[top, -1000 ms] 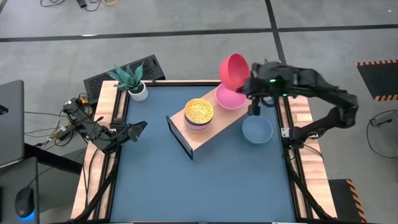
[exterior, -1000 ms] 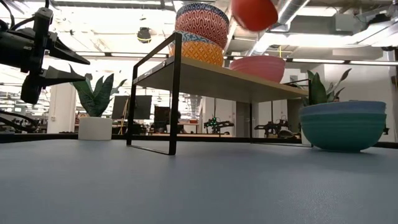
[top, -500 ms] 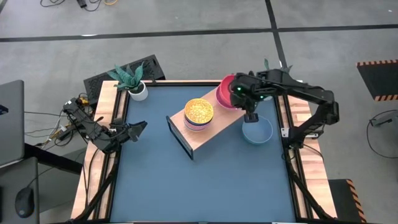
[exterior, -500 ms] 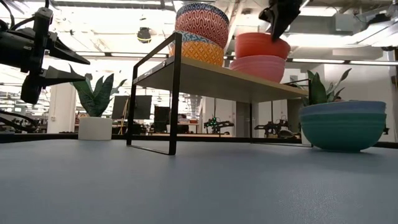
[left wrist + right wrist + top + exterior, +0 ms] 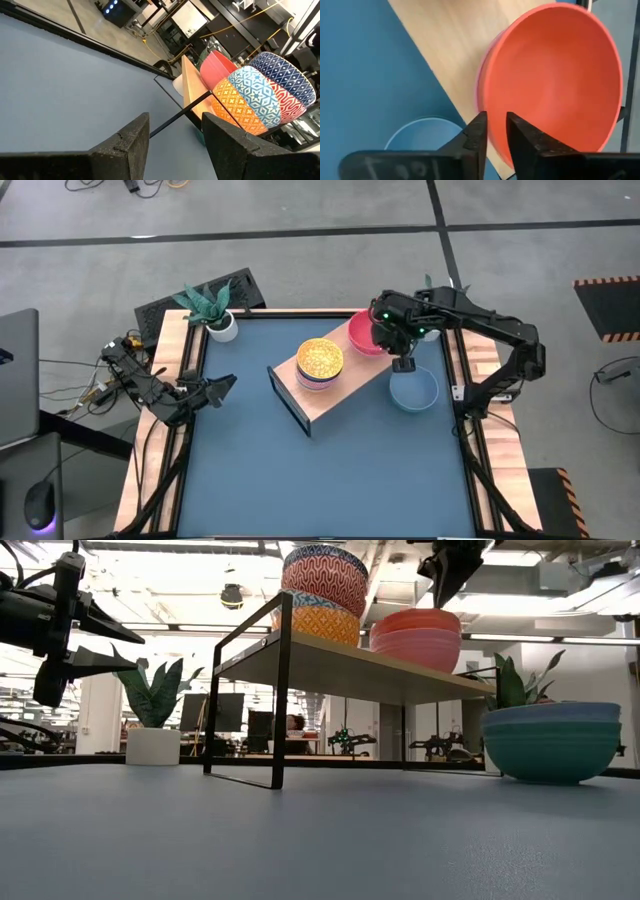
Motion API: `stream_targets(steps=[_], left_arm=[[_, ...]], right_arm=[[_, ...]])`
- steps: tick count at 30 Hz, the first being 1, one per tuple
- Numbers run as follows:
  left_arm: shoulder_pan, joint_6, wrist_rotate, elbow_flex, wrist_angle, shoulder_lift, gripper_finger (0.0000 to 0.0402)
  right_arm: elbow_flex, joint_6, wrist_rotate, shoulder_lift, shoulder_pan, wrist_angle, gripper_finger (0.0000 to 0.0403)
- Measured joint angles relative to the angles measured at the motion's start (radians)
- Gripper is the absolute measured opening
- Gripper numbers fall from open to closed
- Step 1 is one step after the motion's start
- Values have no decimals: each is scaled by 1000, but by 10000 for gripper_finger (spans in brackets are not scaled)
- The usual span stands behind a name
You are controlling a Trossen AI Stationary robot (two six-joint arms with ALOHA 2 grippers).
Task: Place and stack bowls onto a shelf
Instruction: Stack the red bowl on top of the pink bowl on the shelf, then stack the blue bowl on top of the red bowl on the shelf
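Note:
On the shelf, a coral-red bowl sits nested in a pink bowl at the right end. A stack of patterned bowls stands at the left end. My right gripper hangs just above the coral bowl's near rim, pointing down, its fingers a narrow gap apart and touching nothing. A blue bowl nested in a teal one rests on the table to the right of the shelf. My left gripper waits open at the table's left edge.
A potted plant in a white pot stands at the table's far left corner, and another plant stands at the far right. Wooden rails line the table's sides. Blue tabletop lies open in front of the shelf.
My right gripper carried the tilted coral bowl from beyond the shelf's far right end toward the near edge and down onto the pink bowl. The bowl levelled out, then sank deeper into the pink bowl while the gripper stayed above it.

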Motion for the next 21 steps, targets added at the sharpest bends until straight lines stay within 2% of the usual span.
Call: stream_targets(steps=[5,9,13,16,21], left_arm=[[0,0,0,0,0,0,165],[0,0,2,0,0,0,165],[0,0,5,0,0,0,165],[0,3,6,0,0,0,165],[0,25,6,0,1,0,165]], right_arm=[[2,30,1,-3,-11,30,131],[66,129,-30,-11,-14,8,163],[145,369,-123,-36,7,-67,193],[144,534,-113,-61,48,-168,204],[3,714,-70,-129,136,-139,206]])
